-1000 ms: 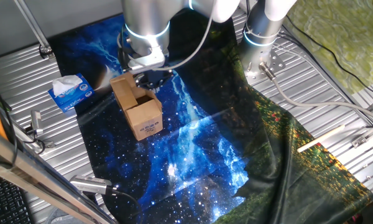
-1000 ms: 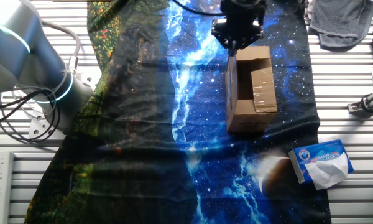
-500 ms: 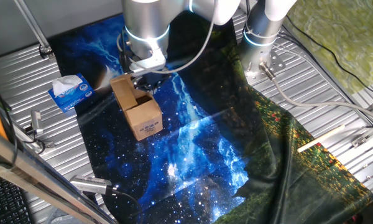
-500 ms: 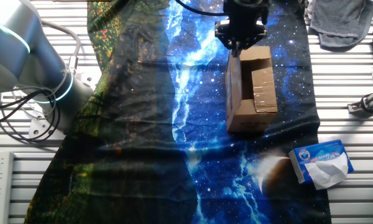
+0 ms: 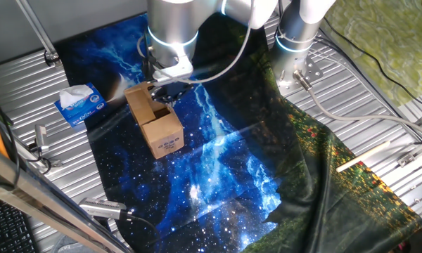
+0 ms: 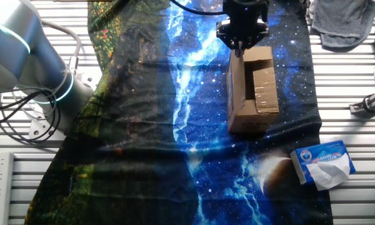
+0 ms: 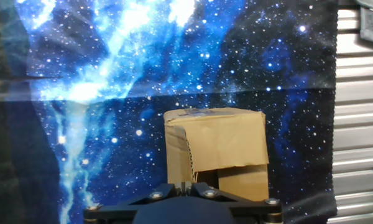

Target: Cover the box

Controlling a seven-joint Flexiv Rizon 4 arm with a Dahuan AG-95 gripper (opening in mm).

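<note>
The box (image 5: 162,131) is a small brown carton standing on the blue starry cloth (image 5: 218,169), with dark printing on its near side. In the other fixed view the box (image 6: 254,92) shows one flap folded over the top and one side flap standing up. My gripper (image 5: 167,91) hangs over the box's edge and is shut beside that side flap (image 6: 235,75). In the hand view the closed fingertips (image 7: 183,186) are beside the flap's thin corrugated edge, with the box (image 7: 214,140) just ahead.
A blue and white tissue box (image 5: 77,104) lies on the metal table (image 5: 380,84) left of the carton; it also shows in the other fixed view (image 6: 325,164). The arm's base (image 5: 295,42) stands behind. A grey cloth (image 6: 344,22) lies at the table's corner.
My gripper has shifted slightly sideways over the box while pushing the flap inward. The box itself has not moved.
</note>
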